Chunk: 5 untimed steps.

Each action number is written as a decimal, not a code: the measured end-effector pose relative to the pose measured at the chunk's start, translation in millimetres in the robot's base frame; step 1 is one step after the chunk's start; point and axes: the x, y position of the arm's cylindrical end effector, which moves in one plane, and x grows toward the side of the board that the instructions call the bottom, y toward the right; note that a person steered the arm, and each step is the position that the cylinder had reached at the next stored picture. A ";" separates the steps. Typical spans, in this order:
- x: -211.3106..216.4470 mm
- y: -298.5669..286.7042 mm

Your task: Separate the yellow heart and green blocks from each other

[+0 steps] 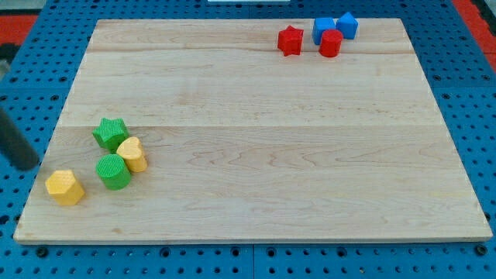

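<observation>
- A pale wooden board point(256, 155) filled most of the view, resting on a blue perforated surface point(31, 93); no containers were present.
- A dark rod point(15, 143) slanted in at the view's left edge, off the board; my tip point(31, 167) sat well left of the green blocks, touching nothing. Nothing was held.
- Near the bottom left, the yellow heart point(133, 154) was wedged against the green star point(110, 133) and green cylinder point(114, 171). Separation seemed not yet begun.
- A yellow hexagon-like block point(64, 187) lay just left of them.
- At the top right clustered a red star point(290, 40), a red cylinder point(330, 43) and two blue blocks point(335, 27).
</observation>
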 end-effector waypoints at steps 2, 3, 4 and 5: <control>11.5 36.1; -6.2 66.9; -35.0 80.7; -29.3 135.5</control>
